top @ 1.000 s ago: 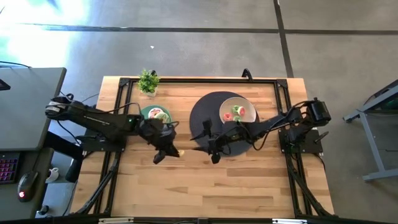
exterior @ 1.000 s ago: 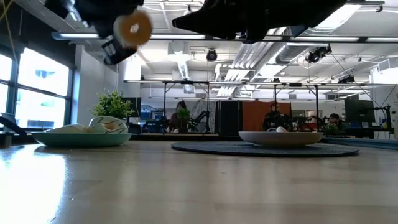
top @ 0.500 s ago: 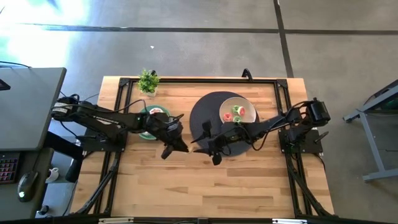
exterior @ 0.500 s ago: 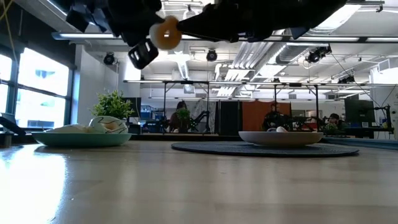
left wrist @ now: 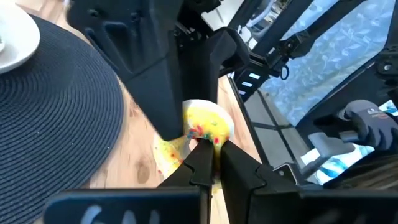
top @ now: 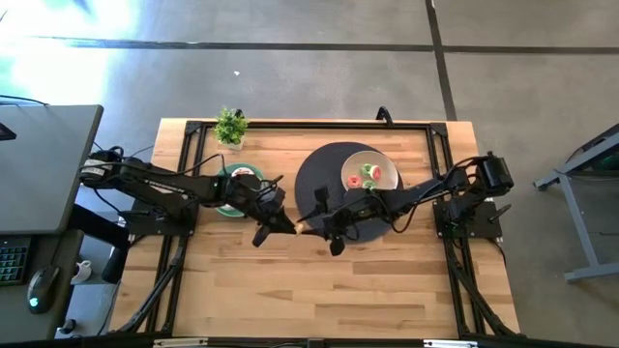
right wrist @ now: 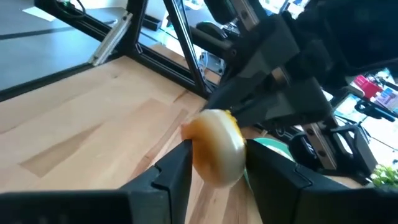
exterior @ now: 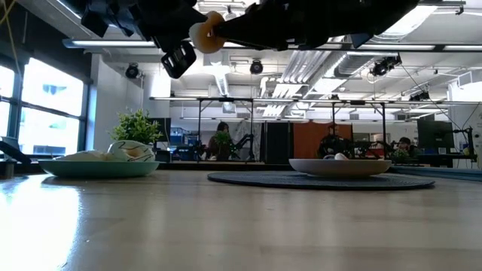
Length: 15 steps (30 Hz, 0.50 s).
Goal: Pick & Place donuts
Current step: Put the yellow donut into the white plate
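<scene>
Wooden tabletop (top: 290,290) lies bare beneath the meeting point of the two arms, and it is over this bare stretch that the risk is judged greatest. A yellow sprinkled donut (left wrist: 206,126) is held in mid-air, well above the wood, pinched at its rim between the pressed-together fingers of the left gripper (left wrist: 211,149). The right gripper (right wrist: 214,163) is brought up against it from the other side, its fingers spread to either side of the ring; whether they already touch the icing cannot be told.

A hand-over is judged to be in progress. If the left grip is released before the right one is closed firmly, the donut could be dropped, and a ring that lands on edge may well be rolled off across the table. If the right fingers are closed off-centre, the toy could be squeezed out sideways. Since both sets of fingers are crowded around one small thing, a clash of fingertips is also possible.

Just behind the left arm, a teal plate (top: 224,208) with more donuts (top: 247,178) could be clipped as that arm is withdrawn. Farther right, a beige plate (top: 350,162) on a dark round mat (top: 314,174) is taken as the likely goal; a late release there could bump the donuts already on it (top: 363,177). A small potted plant (top: 230,126) at the far edge is judged to be out of harm's way.
</scene>
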Motion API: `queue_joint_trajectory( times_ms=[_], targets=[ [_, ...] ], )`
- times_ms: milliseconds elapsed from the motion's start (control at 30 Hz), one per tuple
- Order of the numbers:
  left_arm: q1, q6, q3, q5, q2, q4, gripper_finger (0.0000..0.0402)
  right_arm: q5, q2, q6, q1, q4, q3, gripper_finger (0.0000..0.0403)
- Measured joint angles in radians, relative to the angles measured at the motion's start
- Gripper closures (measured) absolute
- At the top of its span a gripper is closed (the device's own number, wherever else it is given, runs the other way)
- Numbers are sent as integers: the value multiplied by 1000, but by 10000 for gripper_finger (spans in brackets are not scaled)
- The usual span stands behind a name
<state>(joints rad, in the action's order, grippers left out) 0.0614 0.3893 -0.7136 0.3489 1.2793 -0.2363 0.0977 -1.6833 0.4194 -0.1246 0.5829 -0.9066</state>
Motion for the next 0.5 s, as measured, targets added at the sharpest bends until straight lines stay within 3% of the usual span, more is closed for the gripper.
queue_joint_trajectory(
  times_ms=[200,500],
  targets=[
    [-4,0,0,-50,0,1,366,6,0,0,0,-1,0,292],
    [-4,0,1,-78,0,15,336,-20,1,0,0,-37,-1,378]
  ],
)
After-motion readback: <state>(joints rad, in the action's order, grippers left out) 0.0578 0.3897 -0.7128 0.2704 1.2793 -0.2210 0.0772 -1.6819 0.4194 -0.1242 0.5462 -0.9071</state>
